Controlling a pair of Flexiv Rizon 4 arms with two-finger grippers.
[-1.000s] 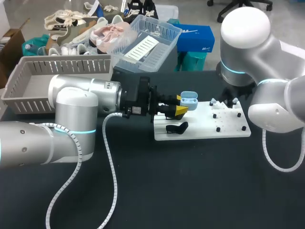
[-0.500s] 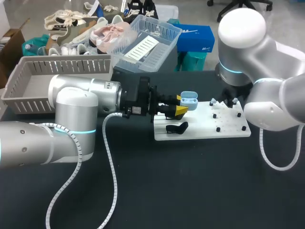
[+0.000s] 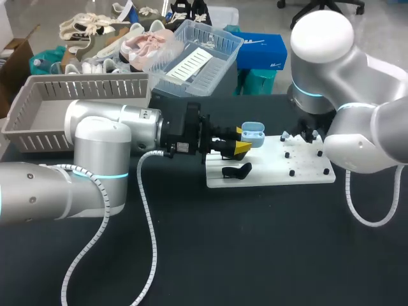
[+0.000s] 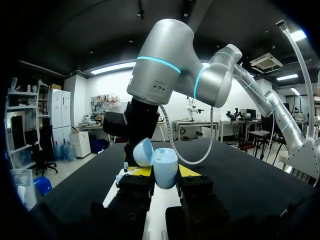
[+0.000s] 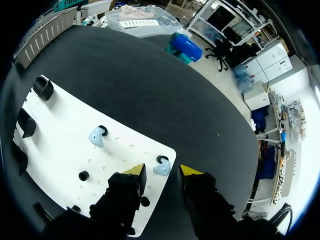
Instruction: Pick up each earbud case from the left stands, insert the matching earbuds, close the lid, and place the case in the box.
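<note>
1. while the left gripper (image 3: pixel 244 141) (image 4: pixel 165 171) hung over the left end of the white board (image 3: pixel 274 172) (image 4: pixel 156 212), its yellow-tipped fingers were clamped on the light blue earbud case (image 3: pixel 252 133) (image 4: pixel 165 168) from both sides.
2. the case was held clear of the board, with its lid (image 4: pixel 142 151) tipped open toward the far side.
3. a black stand (image 3: pixel 237 170) sat on the board just below the held case.
4. the right gripper (image 5: pixel 162 172) hovered above the right end of the board (image 5: pixel 55 145), its fingers apart and holding nothing.
5. a pale blue earbud (image 5: pixel 161 169) sat on the board near its edge, seen in the gap between those two tips.
6. a second blue earbud (image 5: pixel 96 136) rested further along the board, beside a black peg (image 5: pixel 103 130) and well apart from the first.
7. more black pegs (image 5: pixel 83 175) dotted the board around them.
8. a grey slatted basket (image 3: pixel 76 86) stood at the table's far left, well apart from the case.
</note>
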